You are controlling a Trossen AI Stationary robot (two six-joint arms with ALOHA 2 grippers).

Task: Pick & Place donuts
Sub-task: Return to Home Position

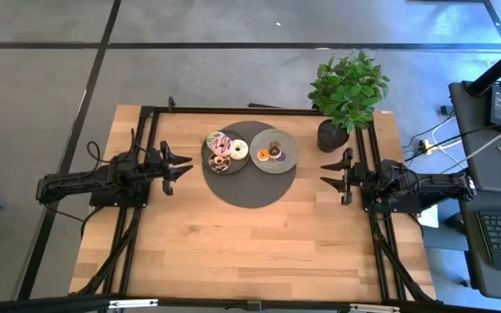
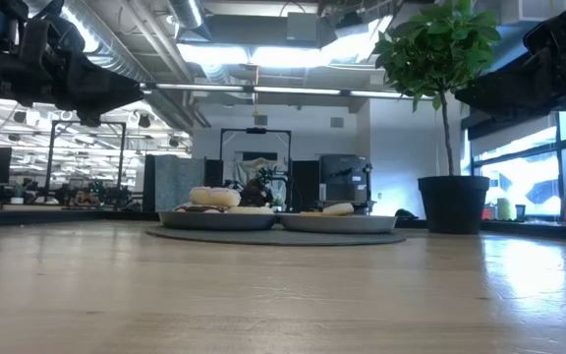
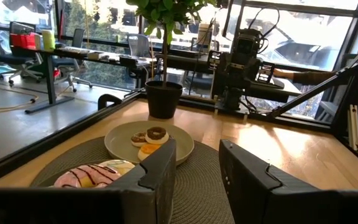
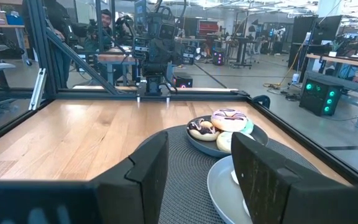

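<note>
Two round grey plates sit side by side on a dark round mat point(image 1: 249, 187) at the table's far middle. The left plate point(image 1: 209, 162) carries the larger donuts: white-green point(image 1: 216, 138), pink with squiggles point(image 1: 223, 145), cream point(image 1: 239, 150) and chocolate point(image 1: 220, 162). The right plate point(image 1: 290, 146) holds the tiny orange point(image 1: 263, 155), dark brown point(image 1: 274, 146) and purple point(image 1: 278, 158) ones. My left gripper point(image 1: 183, 165) hovers open left of the mat, my right gripper point(image 1: 329, 174) open to the right of it. In the wrist views, the left gripper point(image 3: 197, 152) and right gripper point(image 4: 197, 143) each face the plates.
A potted plant point(image 1: 346, 91) stands at the far right corner, just beyond the right gripper. Black frame rails point(image 1: 146, 130) run along the table's left, far and right sides. The near half of the wooden table point(image 1: 250, 252) is bare wood. A person point(image 4: 107, 22) is visible beyond the table.
</note>
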